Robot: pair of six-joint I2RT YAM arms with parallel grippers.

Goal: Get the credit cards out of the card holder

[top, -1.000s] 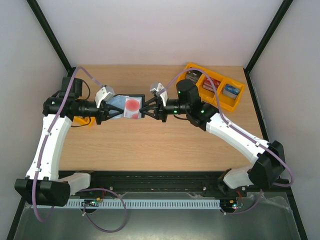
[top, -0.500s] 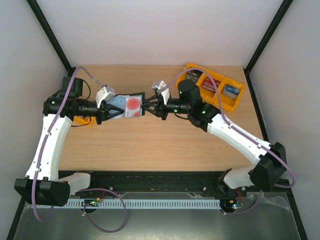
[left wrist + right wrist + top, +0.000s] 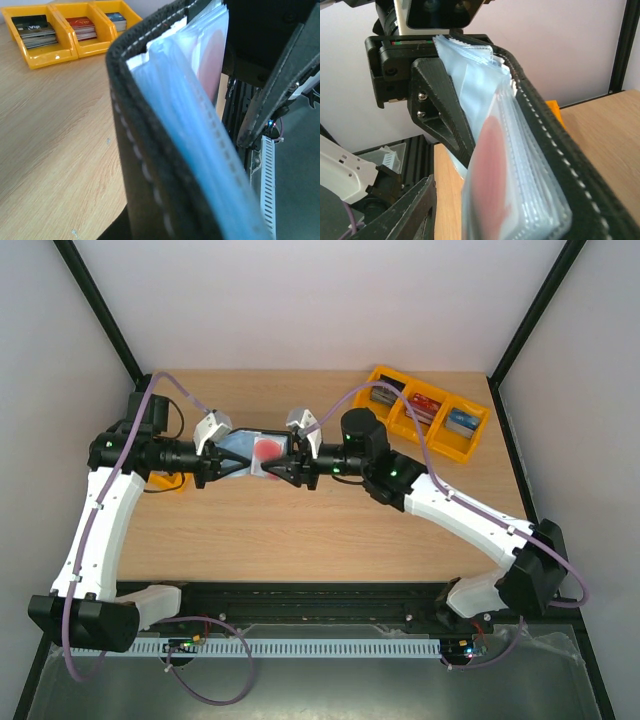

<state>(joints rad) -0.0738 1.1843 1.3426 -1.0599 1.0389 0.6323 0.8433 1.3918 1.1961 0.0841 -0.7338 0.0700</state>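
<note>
The black card holder (image 3: 238,445) hangs above the table's left-middle, folded open with its grey-blue clear pockets (image 3: 200,150) fanned out. My left gripper (image 3: 220,462) is shut on its left end. A pale credit card with a red blotch (image 3: 266,448) sits in the outermost pocket, also seen in the right wrist view (image 3: 492,180). My right gripper (image 3: 280,468) is open around the holder's right end. One finger (image 3: 405,215) stands clear of the card's face, and the holder's black cover (image 3: 560,150) hides the other.
A row of yellow trays (image 3: 462,447) holding thick stacks of dark, red and blue cards stands at the back right, also in the left wrist view (image 3: 55,55). A small yellow piece (image 3: 165,483) lies under the left arm. Black frame posts flank the table.
My right gripper has moved left onto the holder's right end and its jaws have widened. The left gripper keeps its hold and has hardly moved.
</note>
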